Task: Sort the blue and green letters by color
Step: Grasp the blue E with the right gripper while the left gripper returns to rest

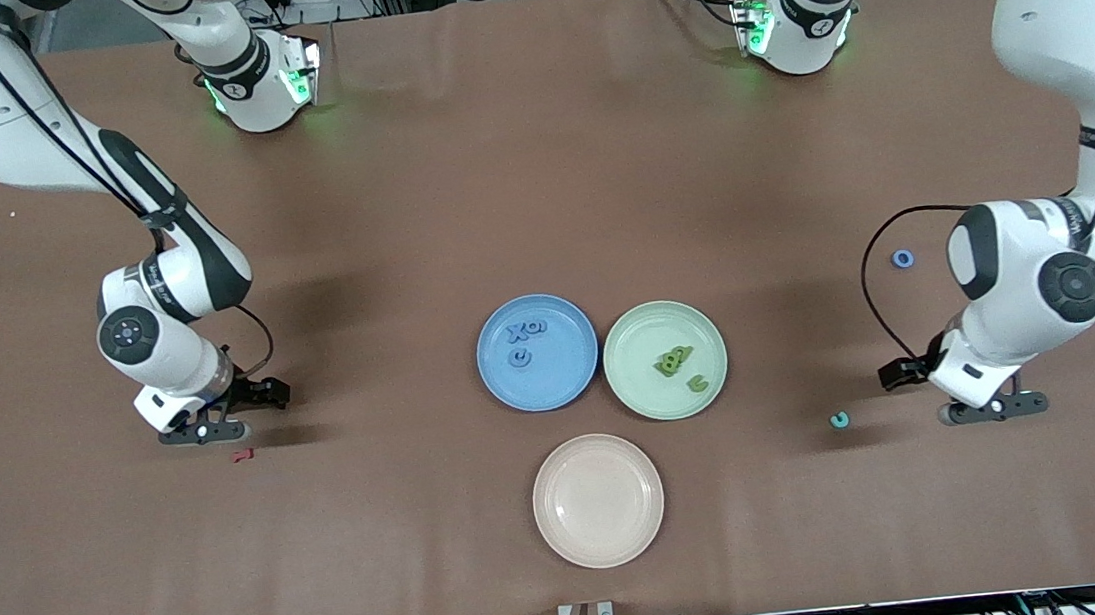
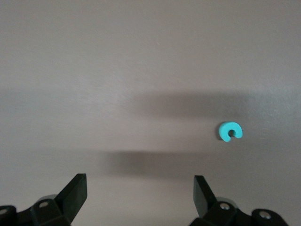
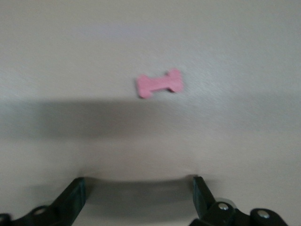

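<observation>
Three blue letters (image 1: 522,339) are seen on the blue plate (image 1: 498,385), and what appear to be three green letters (image 1: 679,365) on the green plate (image 1: 640,395). A blue ring letter (image 1: 902,258) is left on the table (image 1: 534,168) toward the left arm's end, and a teal C letter (image 1: 839,419) lies beside the left gripper (image 1: 992,408). Both the left gripper and the right gripper (image 1: 203,433) are held spread wide and empty above the table, the right one over a red letter (image 1: 241,455).

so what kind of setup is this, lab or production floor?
Looks like a robotics lab bench: two Franka arms over a brown-covered table, power strips and cables at its edge, and toy letters sorted onto a blue plate and a green plate.
</observation>
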Action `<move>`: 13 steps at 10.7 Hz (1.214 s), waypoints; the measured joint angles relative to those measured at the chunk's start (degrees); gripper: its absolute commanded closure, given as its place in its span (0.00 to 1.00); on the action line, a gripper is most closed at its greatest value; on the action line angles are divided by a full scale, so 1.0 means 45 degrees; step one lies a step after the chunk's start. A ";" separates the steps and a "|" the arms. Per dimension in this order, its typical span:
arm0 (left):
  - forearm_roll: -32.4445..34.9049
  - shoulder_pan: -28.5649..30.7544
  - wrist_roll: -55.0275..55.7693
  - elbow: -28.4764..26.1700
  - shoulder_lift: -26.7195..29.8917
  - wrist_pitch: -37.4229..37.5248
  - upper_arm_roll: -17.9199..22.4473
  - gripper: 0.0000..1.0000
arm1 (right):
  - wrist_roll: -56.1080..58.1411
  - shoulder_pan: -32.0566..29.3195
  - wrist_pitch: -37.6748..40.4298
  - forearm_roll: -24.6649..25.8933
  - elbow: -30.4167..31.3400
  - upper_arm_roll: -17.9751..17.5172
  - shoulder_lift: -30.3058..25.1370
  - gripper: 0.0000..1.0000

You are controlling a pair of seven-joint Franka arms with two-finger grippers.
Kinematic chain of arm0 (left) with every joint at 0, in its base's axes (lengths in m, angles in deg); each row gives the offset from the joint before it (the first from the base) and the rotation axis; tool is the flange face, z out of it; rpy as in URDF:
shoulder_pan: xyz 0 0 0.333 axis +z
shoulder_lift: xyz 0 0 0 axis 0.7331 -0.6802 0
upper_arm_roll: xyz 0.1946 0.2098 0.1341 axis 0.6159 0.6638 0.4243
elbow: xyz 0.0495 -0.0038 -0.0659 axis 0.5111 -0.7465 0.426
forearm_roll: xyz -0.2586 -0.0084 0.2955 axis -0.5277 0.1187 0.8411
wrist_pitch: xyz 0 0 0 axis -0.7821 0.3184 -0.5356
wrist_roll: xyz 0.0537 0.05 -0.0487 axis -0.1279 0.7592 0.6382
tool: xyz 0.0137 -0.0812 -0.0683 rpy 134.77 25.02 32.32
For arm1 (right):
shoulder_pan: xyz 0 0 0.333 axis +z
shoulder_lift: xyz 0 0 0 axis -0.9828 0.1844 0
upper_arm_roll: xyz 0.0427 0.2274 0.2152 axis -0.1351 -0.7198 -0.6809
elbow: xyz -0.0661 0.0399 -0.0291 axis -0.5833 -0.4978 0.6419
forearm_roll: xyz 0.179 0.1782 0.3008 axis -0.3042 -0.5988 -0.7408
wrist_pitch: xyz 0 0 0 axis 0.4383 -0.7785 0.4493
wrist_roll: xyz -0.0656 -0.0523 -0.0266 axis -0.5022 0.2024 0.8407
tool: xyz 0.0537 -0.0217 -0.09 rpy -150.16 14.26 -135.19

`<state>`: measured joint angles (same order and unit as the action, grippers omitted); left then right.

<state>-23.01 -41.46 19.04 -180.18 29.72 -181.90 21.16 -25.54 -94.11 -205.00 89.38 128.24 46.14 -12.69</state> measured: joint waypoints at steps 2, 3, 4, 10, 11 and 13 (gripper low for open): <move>0.0002 0.0054 -0.0056 0.0231 0.0832 0.1109 -0.0028 0.00 | 0.1195 -0.1034 -0.0716 0.0015 0.0621 -0.0075 -0.0080 0.00; 0.0001 -0.0084 -0.0056 0.0304 0.1438 0.1802 -0.0059 0.00 | 0.2006 -0.1522 -0.0720 0.0022 0.0771 -0.0085 -0.0189 0.00; -0.0177 -0.0261 -0.0056 0.0379 0.2087 0.2552 -0.0065 0.00 | 0.2809 -0.1988 -0.0716 0.0033 0.0857 -0.0085 -0.0283 0.00; -0.1445 -0.0618 -0.0054 0.2272 0.4509 0.8013 -0.0067 0.00 | 0.5247 -0.3116 -0.0100 0.0110 0.1351 -0.0074 -0.0836 0.00; -0.1466 -0.0626 -0.0054 0.2542 0.4675 0.8706 -0.0073 0.00 | 0.5544 -0.3400 -0.0176 0.0110 0.1479 -0.0106 -0.0877 0.00; -0.1474 -0.0630 -0.0054 0.3370 0.4903 1.0245 -0.0081 0.00 | 0.5767 -0.3579 -0.0183 0.0110 0.1566 -0.0143 -0.0924 0.00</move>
<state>-29.64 -44.29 18.80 -165.02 51.78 -135.80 20.79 0.42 -110.22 -205.82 89.87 135.28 45.49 -16.85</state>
